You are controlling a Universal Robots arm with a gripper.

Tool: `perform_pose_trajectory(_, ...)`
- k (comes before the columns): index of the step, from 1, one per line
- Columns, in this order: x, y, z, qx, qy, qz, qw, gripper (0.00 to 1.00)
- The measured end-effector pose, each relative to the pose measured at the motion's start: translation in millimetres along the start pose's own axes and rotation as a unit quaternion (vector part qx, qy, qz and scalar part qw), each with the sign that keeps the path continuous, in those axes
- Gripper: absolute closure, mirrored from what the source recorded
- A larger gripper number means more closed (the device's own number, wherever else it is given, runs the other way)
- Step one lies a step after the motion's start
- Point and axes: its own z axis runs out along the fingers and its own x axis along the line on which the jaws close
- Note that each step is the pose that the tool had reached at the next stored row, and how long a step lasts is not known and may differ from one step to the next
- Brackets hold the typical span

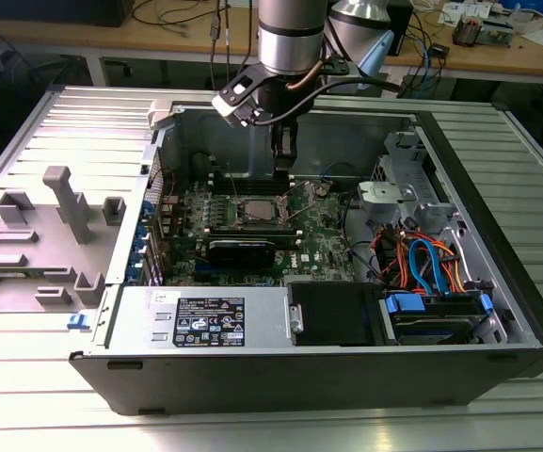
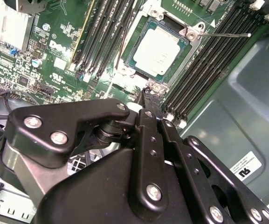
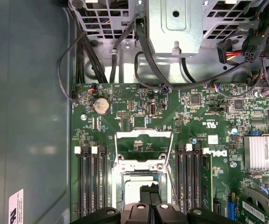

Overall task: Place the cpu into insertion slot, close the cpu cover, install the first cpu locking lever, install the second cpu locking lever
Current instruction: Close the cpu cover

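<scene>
The chip already lies flat in the slot on the green board inside the open computer case, silver top up, with the long black memory slots running along both of its sides. The tool hangs straight down into the case. In the second wrist view its tips sit just at one corner of the slot; in the first wrist view they overlap the edge of the chip. It looks closed, the two narrow fingers drawn together with no gap, and I cannot make out anything pinched between them. What matters is where the cover lies. This thin silver frame is swung open and sits just past the slot on the side toward the drive cage, which is the exterior view's right, so the tool is over the slot while the cover lies beyond it. Its hinge edge seems to run across the line of the memory slots. One thin wire lever stands raised beside the slot, not latched. By my judgement the placing is done and the cover is not yet shut.
</scene>
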Motion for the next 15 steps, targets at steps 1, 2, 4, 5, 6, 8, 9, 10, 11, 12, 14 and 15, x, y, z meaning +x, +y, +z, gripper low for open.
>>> perform_pose_trajectory(1,0.0,0.3,0.0,0.0000,0.0000,0.000,1.0000,0.89)
perform_pose_trajectory(2,0.0,0.6,0.0,0.0000,0.0000,0.000,1.0000,0.89)
perform_pose_trajectory(4,0.0,1.1,0.0,0.0000,0.0000,0.000,1.0000,0.89)
perform_pose_trajectory(5,0.0,1.4,0.0,0.0000,0.0000,0.000,1.0000,0.89)
perform_pose_trajectory(6,0.0,1.6,0.0,0.0000,0.0000,0.000,1.0000,0.89)
perform_pose_trajectory(8,0.0,2.4,0.1,0.0000,0.0000,0.000,1.0000,0.89)
perform_pose_trajectory(9,0.0,2.6,0.1,0.0000,0.0000,0.000,1.0000,0.89)
perform_pose_trajectory(10,0.0,2.9,0.1,0.0000,0.0000,0.000,1.0000,0.89)
perform_pose_trajectory(11,0.0,3.2,0.1,0.0000,0.0000,0.000,1.0000,0.89)
perform_pose_trajectory(12,0.1,3.4,0.1,0.0000,0.0000,0.000,1.0000,0.89)
perform_pose_trajectory(14,0.1,4.5,0.1,0.0000,0.0000,0.000,1.0000,0.89)
perform_pose_trajectory(15,0.1,5.2,0.1,0.0000,0.0000,0.000,1.0000,0.89)
